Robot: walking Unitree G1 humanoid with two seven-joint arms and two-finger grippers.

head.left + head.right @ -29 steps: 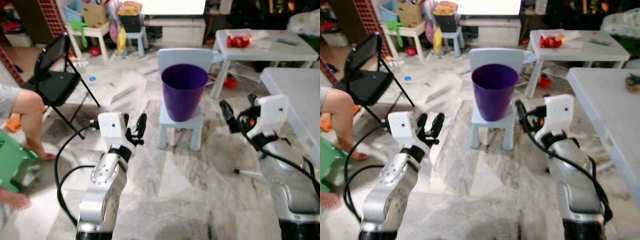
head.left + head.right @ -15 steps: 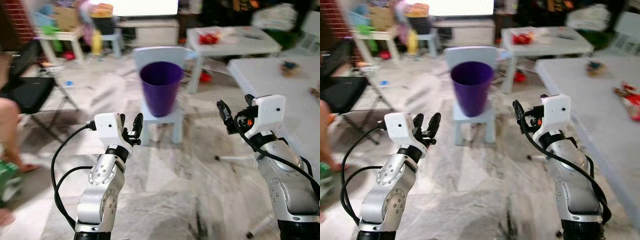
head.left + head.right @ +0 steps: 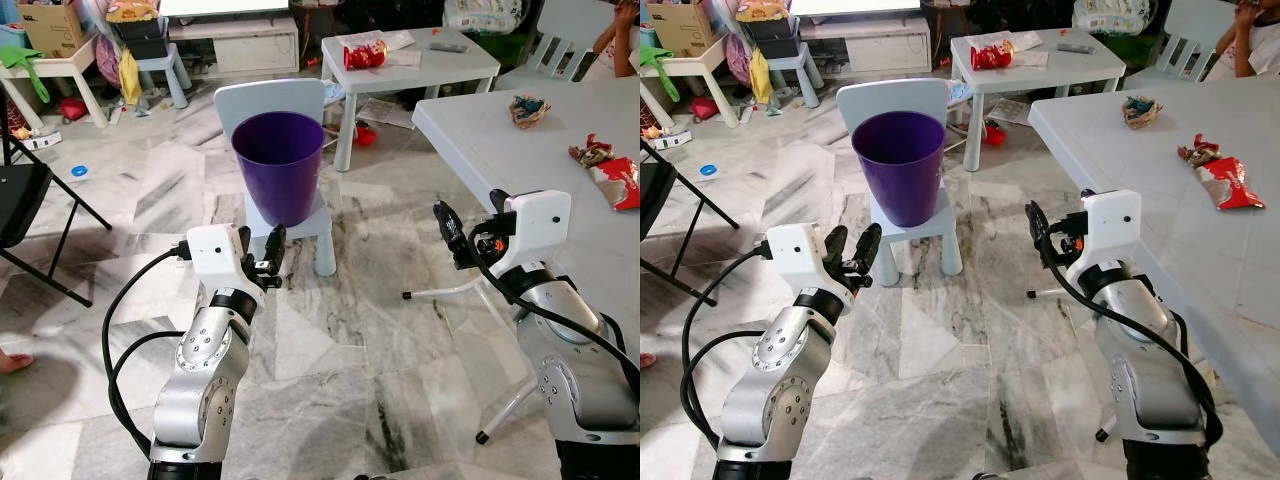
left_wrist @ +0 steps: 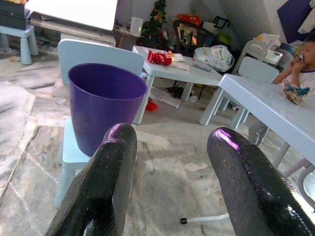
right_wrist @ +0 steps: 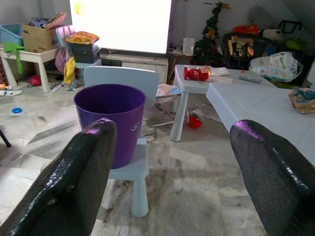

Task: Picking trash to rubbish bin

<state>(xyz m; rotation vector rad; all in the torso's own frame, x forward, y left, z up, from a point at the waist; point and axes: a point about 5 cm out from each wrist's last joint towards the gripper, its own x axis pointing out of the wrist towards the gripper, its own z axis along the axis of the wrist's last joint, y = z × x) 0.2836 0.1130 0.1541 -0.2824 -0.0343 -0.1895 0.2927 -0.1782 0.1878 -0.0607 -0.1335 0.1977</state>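
Nearest, both arms are reaching forward over the marble floor (image 3: 340, 350) with nothing in hand. The left gripper (image 3: 272, 256) is holding its two black fingers (image 4: 106, 182) parted, a clear gap between them and nothing in it. The right gripper (image 3: 452, 232) is spread wider, its fingers (image 5: 74, 177) well apart and equally empty.

Just beyond the left gripper, the purple bin (image 3: 278, 165) is standing upright on a small pale blue chair (image 3: 300, 215), between the two arms and slightly to the left. From above it is looking empty, though its bottom is too dark to be sure.

To the right, a large white table (image 3: 520, 170) is carrying the likely trash: a red wrapper (image 3: 605, 172) near its right edge and a crumpled scrap (image 3: 527, 108) farther back, both well apart from either gripper. Farther off, a smaller white table (image 3: 400, 70) is holding another red packet (image 3: 362, 55).

As a judgement, the task is looking barely begun: no trash is gripped or visibly in the bin, so reaching the table, grasping each piece and carrying it over are all remaining.
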